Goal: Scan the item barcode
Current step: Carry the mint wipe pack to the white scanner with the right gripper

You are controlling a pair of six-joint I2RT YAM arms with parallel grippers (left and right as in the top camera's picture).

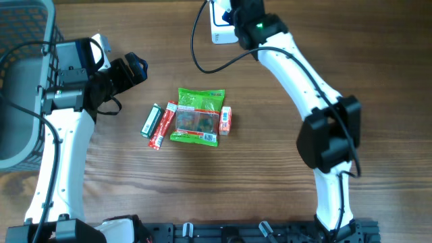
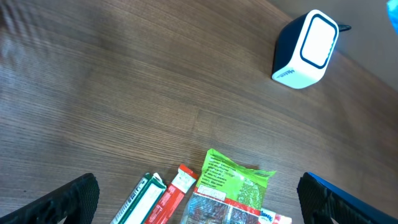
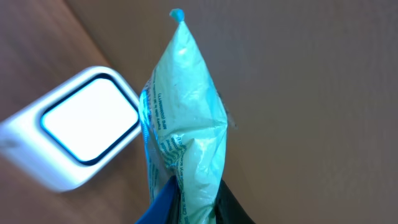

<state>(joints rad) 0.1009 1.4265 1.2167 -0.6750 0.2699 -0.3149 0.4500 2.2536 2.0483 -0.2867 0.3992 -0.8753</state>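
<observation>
**Desk:** Where's the item?

**Me:** I have it in the right gripper (image 3: 196, 208), pinched narrow on one end of a pale blue pouch (image 3: 186, 130), up at the far edge of the tabletop (image 1: 378, 67).

**Desk:** And the scanner?

**Me:** The scanner (image 3: 87, 134) sits just beside the pouch, on its left in my wrist view, with its window showing to that camera. The pouch's long axis runs straight out from the fingers. Its printed face is turned toward the scanner side, but I can't see a barcode from here.

**Desk:** What does the next move hang on?

**Me:** I judge it hangs on swinging that printed face across the window. The 2 are near but not lined up.

**Desk:** Left arm?

**Me:** The left gripper (image 1: 137, 67) hangs wide open near the left edge, holding nothing, well apart from the scanner. The right arm is nearer. 1 green pack (image 1: 198, 116) and some sticks (image 1: 158, 125) lie at the middle of the tabletop.
</observation>
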